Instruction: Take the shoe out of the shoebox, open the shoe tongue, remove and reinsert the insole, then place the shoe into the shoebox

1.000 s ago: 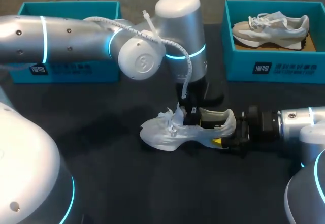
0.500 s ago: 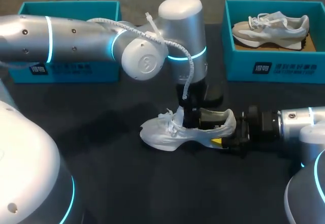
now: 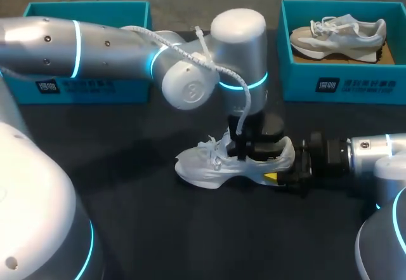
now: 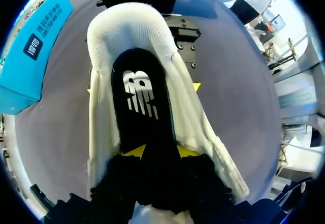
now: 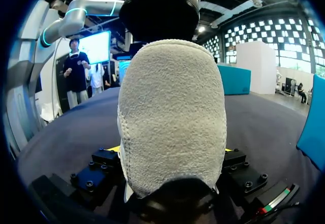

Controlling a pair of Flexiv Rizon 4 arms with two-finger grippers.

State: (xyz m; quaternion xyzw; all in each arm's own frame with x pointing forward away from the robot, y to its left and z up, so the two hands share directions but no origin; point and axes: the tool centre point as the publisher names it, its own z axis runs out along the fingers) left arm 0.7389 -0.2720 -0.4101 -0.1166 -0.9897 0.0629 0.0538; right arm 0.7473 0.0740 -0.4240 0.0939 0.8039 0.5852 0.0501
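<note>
On the dark table [image 3: 127, 229], between the two teal boxes, the white shoe [image 3: 212, 166] stood on its sole, so taking it out was done. Its mouth gaped wide in the left wrist view, with the black insole [image 4: 139, 102] lying flat inside. I judged the work to be at the insole step, though not whether it was coming out or already back in. Returning the shoe to the shoebox [image 3: 82, 4] was still left. The right gripper [image 3: 280, 167] lay low and level, its fingers clamped on the heel from both sides. The left gripper [image 3: 244, 150] pointed straight down into the mouth, and I could not tell whether its jaws gripped anything.
</note>
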